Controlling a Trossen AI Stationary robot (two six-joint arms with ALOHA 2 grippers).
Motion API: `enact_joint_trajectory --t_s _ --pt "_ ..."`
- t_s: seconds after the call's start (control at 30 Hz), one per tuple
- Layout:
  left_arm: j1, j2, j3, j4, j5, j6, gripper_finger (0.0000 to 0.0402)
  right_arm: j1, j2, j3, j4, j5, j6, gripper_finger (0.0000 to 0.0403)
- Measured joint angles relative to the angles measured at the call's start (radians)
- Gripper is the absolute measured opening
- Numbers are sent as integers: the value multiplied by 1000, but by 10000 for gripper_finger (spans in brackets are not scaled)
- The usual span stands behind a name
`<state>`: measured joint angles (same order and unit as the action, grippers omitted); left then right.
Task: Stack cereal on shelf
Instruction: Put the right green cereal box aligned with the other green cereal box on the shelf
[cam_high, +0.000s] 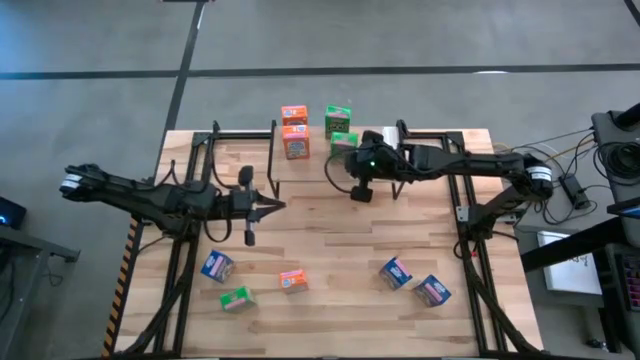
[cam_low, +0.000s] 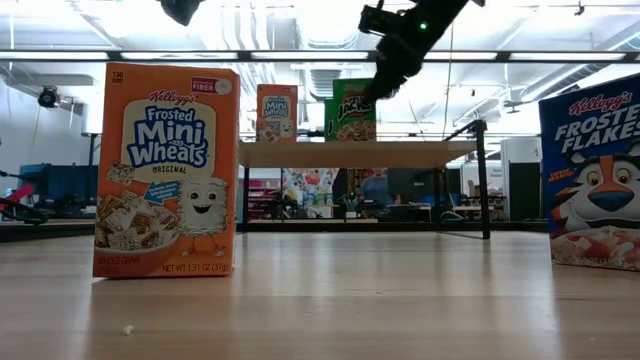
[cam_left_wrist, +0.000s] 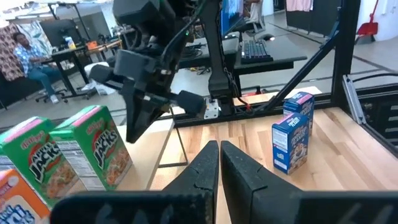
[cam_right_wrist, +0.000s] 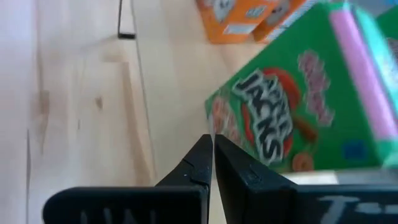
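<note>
Nearest the front edge of the wooden surface (cam_high: 330, 240), five mini cereal boxes wait: a blue Frosted Flakes box (cam_high: 217, 266), a green box (cam_high: 236, 298) lying flat, an orange Frosted Mini-Wheats box (cam_high: 292, 281), and two more blue boxes (cam_high: 396, 272) (cam_high: 432, 290) to the right. Mid-surface, the left end effector (cam_high: 275, 207) hangs with its fingers (cam_left_wrist: 202, 171) pressed together, holding nothing. Farther back, the right end effector (cam_high: 340, 160) sits just beside a green Apple Jacks box (cam_right_wrist: 292, 118) on the shelf (cam_low: 350, 153); its fingers are together too, gripping nothing. On the shelf stand two orange boxes (cam_high: 295, 130) and two green ones (cam_high: 338, 118), close together at the far side.

These boxes look light, stiff cardboard, likely to tip or skid under a sideways nudge and to dent under hard squeezing. A hold across the narrow sides near mid-height seems best; the flat green box probably needs its edges pinched.
</note>
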<state>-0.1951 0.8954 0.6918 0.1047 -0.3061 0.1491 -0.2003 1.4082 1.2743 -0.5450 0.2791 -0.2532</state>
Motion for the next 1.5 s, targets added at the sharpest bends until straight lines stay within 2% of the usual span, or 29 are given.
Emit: enact_joint_trajectory --t_s 0.23,0.37,0.53,0.77,1.0,1.23,1.33,1.5 --pt "0 28 0 9 0 -14 0 -6 -99 -132 57 22 22 9" --pt "0 48 0 33 0 -23 0 -30 -154 -207 165 63 12 9" --pt "0 72 0 50 0 -48 0 -90 -162 -264 288 62 -38 9" --pt "0 74 0 69 -1 -56 0 -121 -122 -275 339 -1 -60 9" --pt "0 72 0 72 -2 -46 0 -121 -61 -243 371 -17 -62 9" --pt "0 72 0 69 -2 -46 0 -113 -50 -197 246 -18 -25 9" --pt "0 72 0 69 -2 -46 0 -99 -60 -196 183 -67 -4 9" --pt "0 73 0 68 -2 -46 0 -80 -54 -208 222 -270 18 9"
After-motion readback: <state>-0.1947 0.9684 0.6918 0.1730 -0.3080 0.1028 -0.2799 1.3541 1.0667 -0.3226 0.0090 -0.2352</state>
